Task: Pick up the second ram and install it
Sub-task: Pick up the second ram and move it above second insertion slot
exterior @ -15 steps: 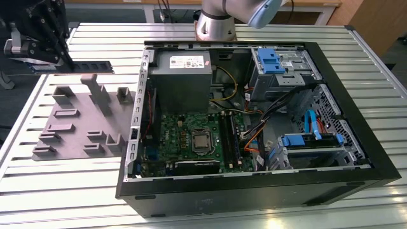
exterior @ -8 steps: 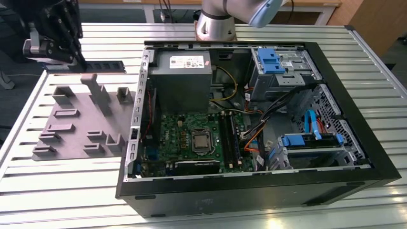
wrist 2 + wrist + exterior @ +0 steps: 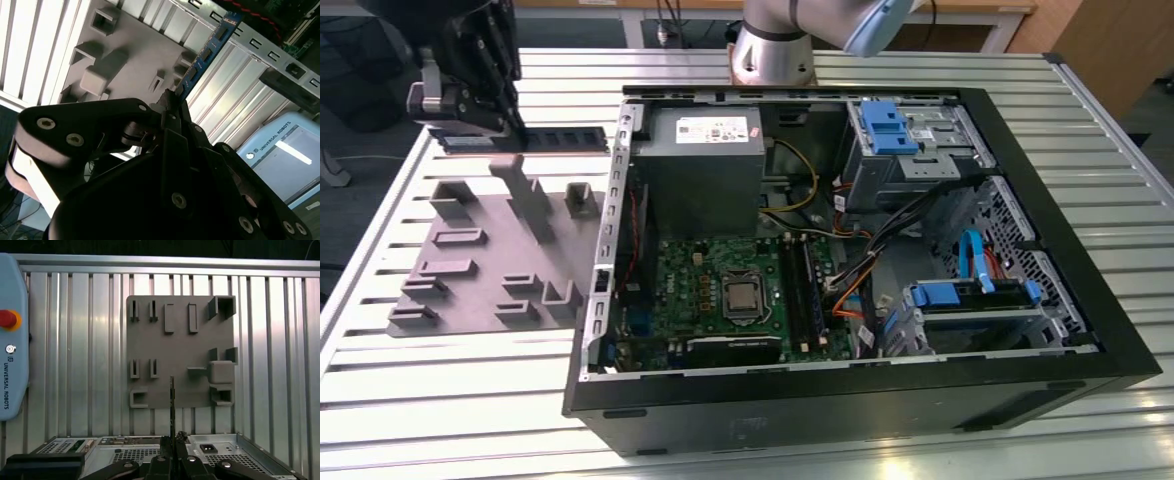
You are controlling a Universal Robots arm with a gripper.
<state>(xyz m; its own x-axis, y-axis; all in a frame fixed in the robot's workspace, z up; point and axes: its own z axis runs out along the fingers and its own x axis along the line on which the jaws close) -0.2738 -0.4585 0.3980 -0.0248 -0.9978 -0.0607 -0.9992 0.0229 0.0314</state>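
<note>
Black hand [image 3: 494,125] is clamped on the second ram [image 3: 567,138], a thin dark blue-green memory stick, which sits edge-on between the fingers in both wrist views. It's held over the grey moulded fixture tray [image 3: 480,285] on the slatted metal bench [image 3: 454,400]. The open black computer case [image 3: 854,410] sits just beside the tray, on the exterior view's right.

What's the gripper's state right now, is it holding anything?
Gripper: closed on the memory stick, which it holds near the middle outside the computer case.
</note>
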